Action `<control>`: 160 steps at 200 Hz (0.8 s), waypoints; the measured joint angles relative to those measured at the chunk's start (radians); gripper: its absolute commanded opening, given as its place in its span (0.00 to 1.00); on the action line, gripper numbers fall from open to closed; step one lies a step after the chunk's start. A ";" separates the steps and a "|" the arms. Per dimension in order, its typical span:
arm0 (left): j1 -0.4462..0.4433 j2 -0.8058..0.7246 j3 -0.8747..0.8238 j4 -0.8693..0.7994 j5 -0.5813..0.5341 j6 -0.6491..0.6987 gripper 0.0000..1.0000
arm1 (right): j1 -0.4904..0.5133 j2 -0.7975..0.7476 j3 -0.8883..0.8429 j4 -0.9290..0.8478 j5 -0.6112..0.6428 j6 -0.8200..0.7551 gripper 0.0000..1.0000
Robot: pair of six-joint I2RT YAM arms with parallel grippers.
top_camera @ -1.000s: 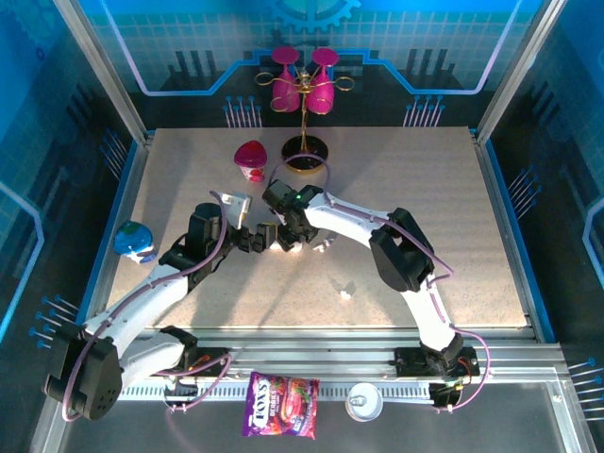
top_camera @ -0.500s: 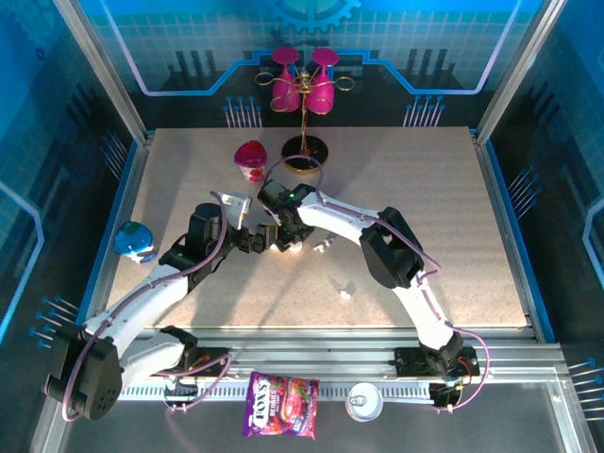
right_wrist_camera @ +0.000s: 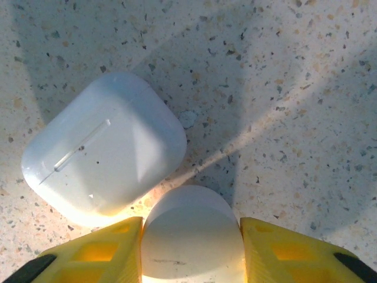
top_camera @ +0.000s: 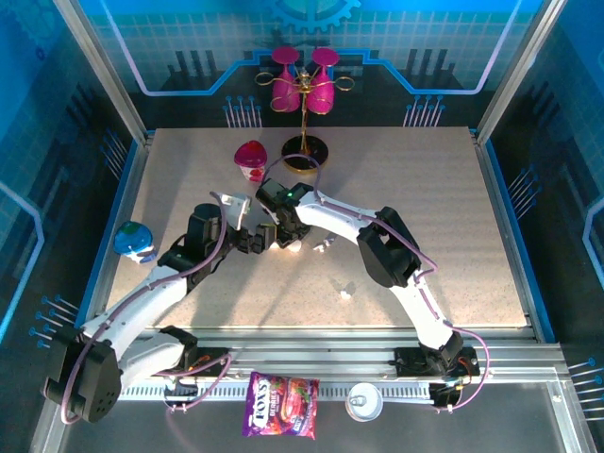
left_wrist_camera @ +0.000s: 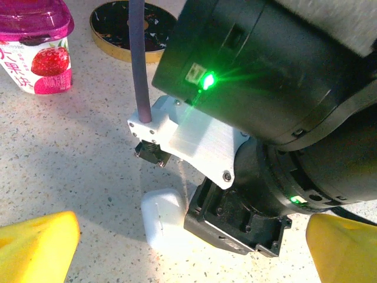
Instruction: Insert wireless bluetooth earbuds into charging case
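Charging cases are sitting together near the middle of the table [top_camera: 425, 189], where the two arms are meeting in the overhead view. In the right wrist view one white lying case [right_wrist_camera: 105, 146] is resting flat in the upper left of the frame with its lid shut. A thin groove on its shell is running from lower left to upper right, and nothing of its inside is showing. A second white held case [right_wrist_camera: 191, 247] is sitting at the bottom centre, touching the first one's lower edge. The right gripper [right_wrist_camera: 191, 230] is pinching it between its yellow fingers [right_wrist_camera: 100, 250]. Whether it is holding anything inside cannot be told.

Two tiny white earbuds are lying loose on the table, right and lower right of the grippers and apart from both cases. They are too small to tell which way their stems are pointing.

The left gripper [left_wrist_camera: 191, 239] is hanging with its yellow fingers spread wide at the two lower corners of its own view, gripping nothing. A strawberry yoghurt cup [left_wrist_camera: 35, 50] is standing upright in the upper left of that view, its pink lid on. A black round base [left_wrist_camera: 118, 29] with a gold rim is lying beside it.
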 measured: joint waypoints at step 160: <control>-0.381 0.384 -0.039 0.682 -0.252 -0.015 0.99 | -0.322 -0.652 -0.635 0.453 -0.290 0.292 0.38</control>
